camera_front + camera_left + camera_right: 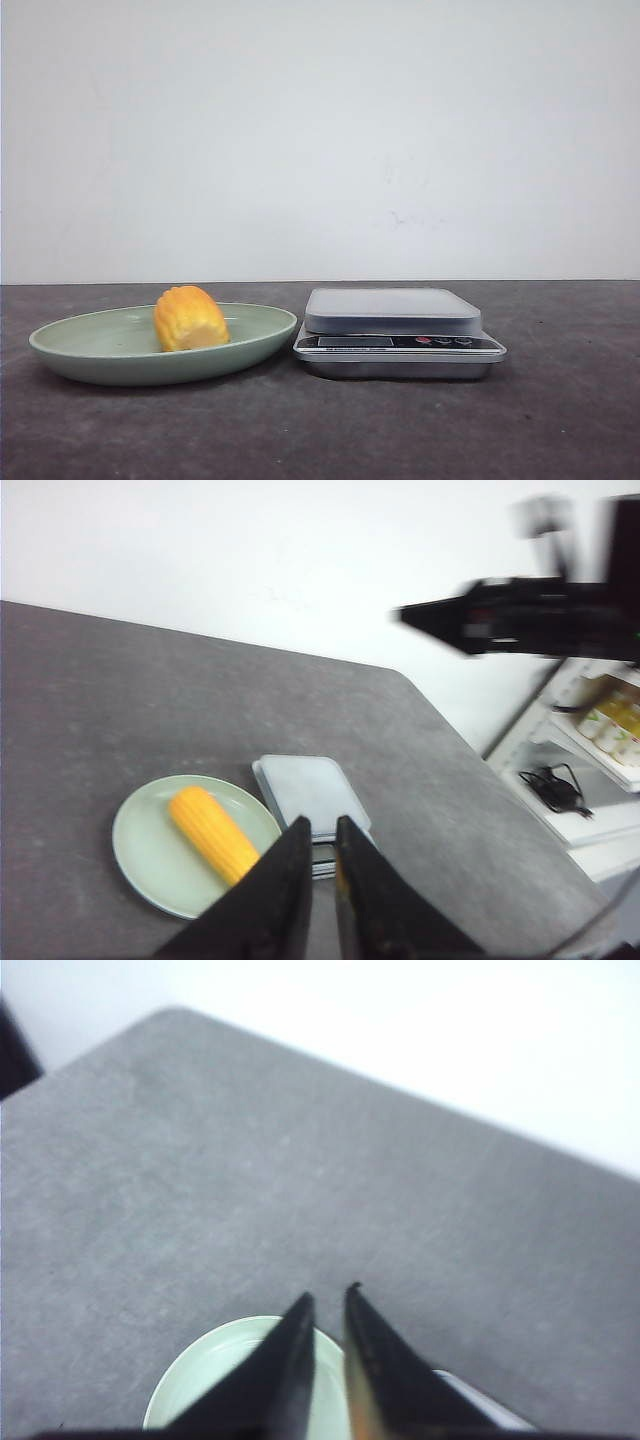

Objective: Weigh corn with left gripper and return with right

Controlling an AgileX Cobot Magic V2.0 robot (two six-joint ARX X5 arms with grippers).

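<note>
The corn (190, 318), a stubby yellow-orange cob, lies on the pale green plate (70, 352) at the left of the table. The silver kitchen scale (392, 310) stands just right of the plate, its platform bare. No gripper shows in the front view. In the left wrist view my left gripper (322, 825) hangs high above the corn (212, 833), plate (140, 845) and scale (305, 792), jaws nearly together and empty. My right gripper (328, 1295) is also high up, jaws nearly together and empty, over the plate (200, 1375); its fingers hide the corn.
The dark grey table ends at a white wall behind. In the left wrist view the right arm (530, 615) reaches across above the table's far right side. A white shelf unit (600, 730) with cables and packets stands beyond that edge.
</note>
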